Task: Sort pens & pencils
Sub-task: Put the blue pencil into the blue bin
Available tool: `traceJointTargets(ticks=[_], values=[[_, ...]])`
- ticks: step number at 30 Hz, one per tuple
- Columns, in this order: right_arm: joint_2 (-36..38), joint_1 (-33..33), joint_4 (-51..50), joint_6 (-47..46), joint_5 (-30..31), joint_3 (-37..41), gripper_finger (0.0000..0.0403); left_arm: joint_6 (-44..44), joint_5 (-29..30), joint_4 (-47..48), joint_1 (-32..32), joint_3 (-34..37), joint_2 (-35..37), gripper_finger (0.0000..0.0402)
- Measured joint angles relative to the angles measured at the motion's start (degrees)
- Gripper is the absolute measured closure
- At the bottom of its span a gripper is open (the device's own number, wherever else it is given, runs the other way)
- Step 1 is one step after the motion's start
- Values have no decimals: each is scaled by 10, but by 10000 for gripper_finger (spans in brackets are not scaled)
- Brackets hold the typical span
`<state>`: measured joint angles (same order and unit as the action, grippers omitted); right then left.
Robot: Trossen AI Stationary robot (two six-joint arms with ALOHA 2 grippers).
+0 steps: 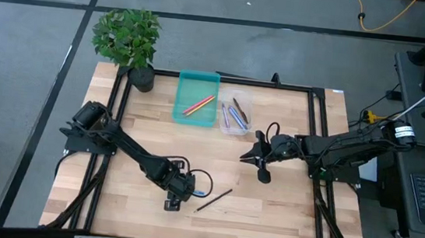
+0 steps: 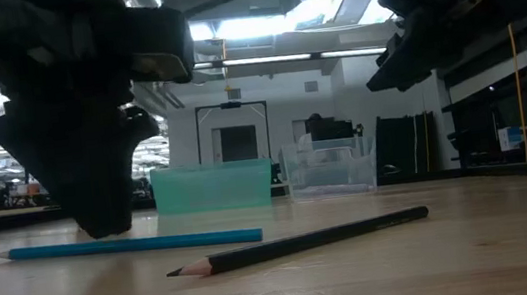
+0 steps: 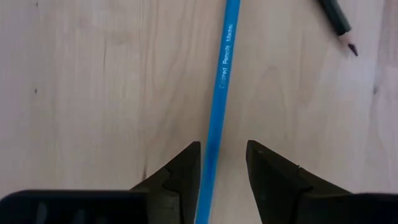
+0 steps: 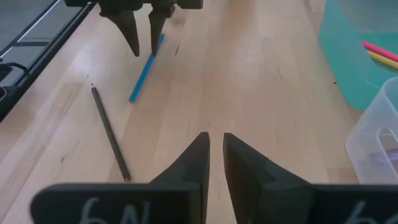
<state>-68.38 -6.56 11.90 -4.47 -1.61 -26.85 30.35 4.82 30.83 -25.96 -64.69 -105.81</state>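
The long blue coloured pencil (image 3: 217, 112) runs off both the near and far edges of the left wrist view, its lower stretch passing out of sight between the dark fingers (image 3: 177, 177). The dark pencil (image 3: 337, 22) is cropped at that view's edge. Contents of the clear plastic tray (image 1: 235, 115) include bluish and dark pens or pencils.

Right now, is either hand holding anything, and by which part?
Nothing is held. The left hand is open, straddling the blue pencil on the table; the right hand hangs empty.
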Motion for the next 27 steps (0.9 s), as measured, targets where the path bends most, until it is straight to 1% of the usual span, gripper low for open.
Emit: traceJointTargets(ticks=[3,10,17,20,27], values=[[0,-2,0,0,0,0,354,-10,2,-3,1,0,-7,279],[0,-2,2,1,0,0,354,-53,1,4,4,-7,-57,279],[0,-2,3,1,0,0,354,-54,-15,2,15,-7,-58,281],[0,-2,3,2,0,0,354,-54,-23,2,17,-7,-58,293],[0,-2,2,2,0,0,354,-48,-22,-4,17,-7,-58,337]])
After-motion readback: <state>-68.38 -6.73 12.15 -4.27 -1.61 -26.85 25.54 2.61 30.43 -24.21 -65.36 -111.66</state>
